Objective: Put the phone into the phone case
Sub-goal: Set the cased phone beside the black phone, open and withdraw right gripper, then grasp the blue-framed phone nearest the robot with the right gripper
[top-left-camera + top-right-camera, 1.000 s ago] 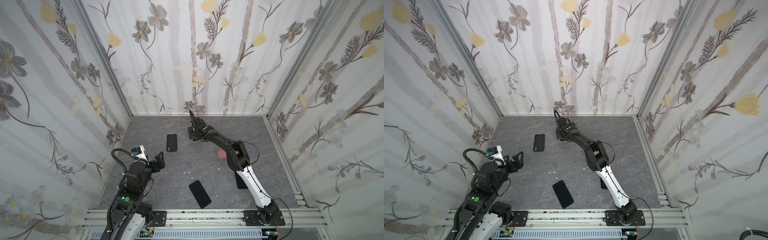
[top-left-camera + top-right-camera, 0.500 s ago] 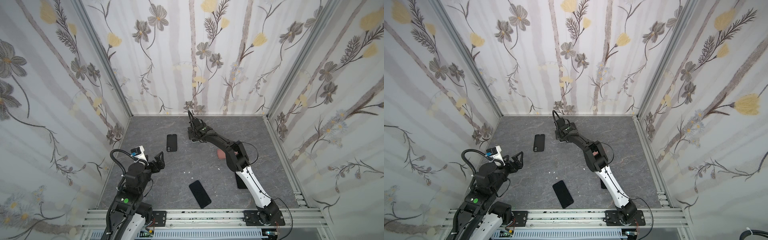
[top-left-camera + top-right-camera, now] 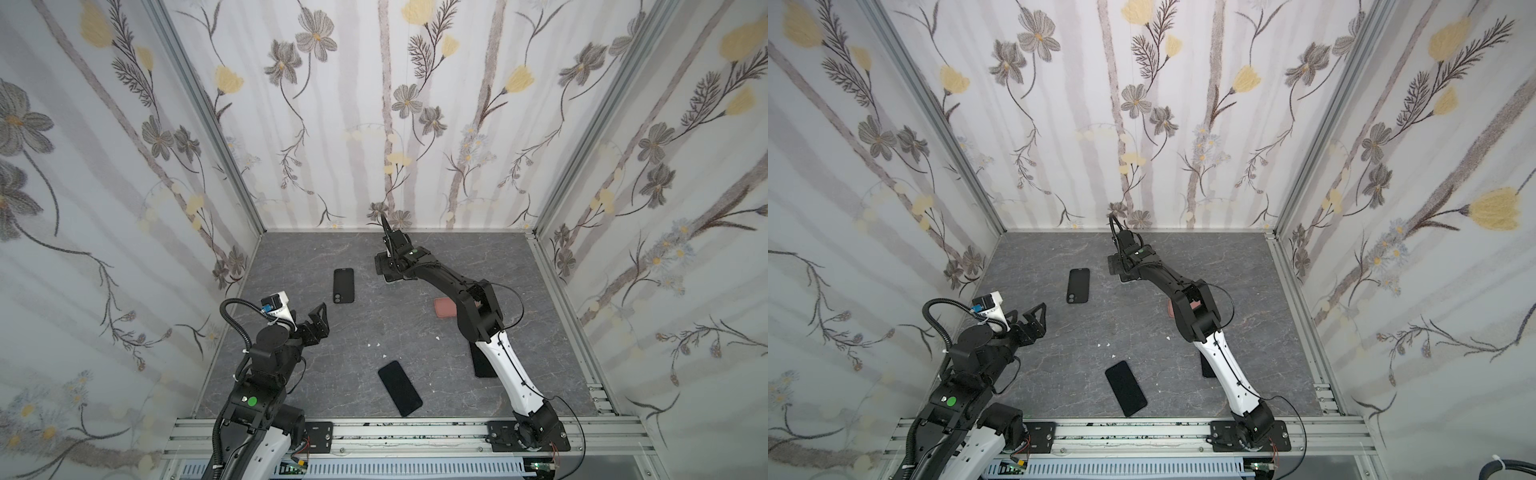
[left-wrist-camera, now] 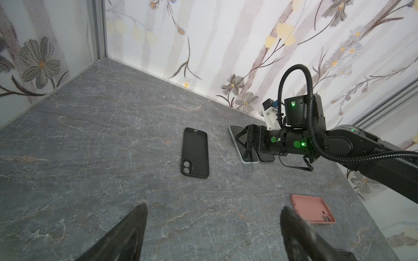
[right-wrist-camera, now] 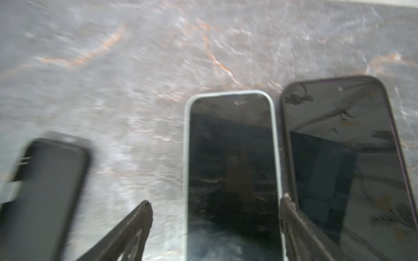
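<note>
phone (image 5: 230, 169) with pale rim lies flat inside the released right hand (image 5: 216, 200), its arm stretched low toward twelve o'clock; left hand (image 4: 213, 206) hovers released at nine o'clock.

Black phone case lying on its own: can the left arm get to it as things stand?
Probably yes. The case lies flat on the table ahead of the open left gripper, nothing between them; the right gripper is over a phone beside it.

Dark phone (image 5: 339, 146) just beside white-rimmed phone (image 5: 230, 169)
</note>
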Controlling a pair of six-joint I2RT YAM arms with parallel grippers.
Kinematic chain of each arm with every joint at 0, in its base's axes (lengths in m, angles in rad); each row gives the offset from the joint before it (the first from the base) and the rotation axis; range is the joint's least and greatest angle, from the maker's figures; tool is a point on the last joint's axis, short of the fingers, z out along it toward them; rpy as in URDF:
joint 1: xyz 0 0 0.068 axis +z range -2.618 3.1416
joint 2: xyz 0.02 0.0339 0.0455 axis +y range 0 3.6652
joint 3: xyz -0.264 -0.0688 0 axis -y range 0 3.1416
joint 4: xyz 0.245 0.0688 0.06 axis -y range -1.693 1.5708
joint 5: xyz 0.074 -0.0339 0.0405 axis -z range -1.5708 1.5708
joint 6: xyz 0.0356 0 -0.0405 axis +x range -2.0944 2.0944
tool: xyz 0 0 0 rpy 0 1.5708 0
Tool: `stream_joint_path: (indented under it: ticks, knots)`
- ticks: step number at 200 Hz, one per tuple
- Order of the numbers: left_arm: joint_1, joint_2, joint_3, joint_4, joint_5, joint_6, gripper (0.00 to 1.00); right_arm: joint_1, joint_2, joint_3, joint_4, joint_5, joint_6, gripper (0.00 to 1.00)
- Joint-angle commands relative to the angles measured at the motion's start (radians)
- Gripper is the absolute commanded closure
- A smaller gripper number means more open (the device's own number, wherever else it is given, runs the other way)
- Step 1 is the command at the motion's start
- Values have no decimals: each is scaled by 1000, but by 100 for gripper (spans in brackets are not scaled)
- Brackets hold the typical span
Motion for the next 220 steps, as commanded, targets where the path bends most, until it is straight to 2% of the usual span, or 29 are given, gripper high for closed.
stream_joint_path:
  ticks: [1, 38, 63, 117, 143, 150, 180, 198, 220]
  knots:
    - [0, -3, 6, 16, -18, -4, 9, 1, -91, 1, 8, -35, -21, 12]
    - [-1, 10, 12, 2, -10, -19, 10, 17, -226, -3, -55, -64, -77, 13]
    - [-1, 68, 32, -15, 53, -45, 13, 19, -353, -64, -137, -80, -111, 13]
    - [-18, 284, 98, -54, 242, -143, 20, 84, -828, -717, 15, -85, -98, 14]
    - [-87, 366, 122, -54, 265, -186, 20, 177, -1039, -1005, 57, -24, -51, 13]
    - [-113, 383, 120, -50, 261, -191, 20, 236, -1083, -1081, 60, 6, -22, 13]
    - [-177, 483, 83, 21, 301, -155, 18, 426, -1254, -1364, 121, 104, 169, 14]
    - [-194, 557, 115, -3, 316, -87, 18, 570, -1281, -1462, 140, 156, 245, 13]
    - [-211, 609, 184, -80, 318, -18, 16, 709, -1210, -1471, 50, 220, 329, 11]
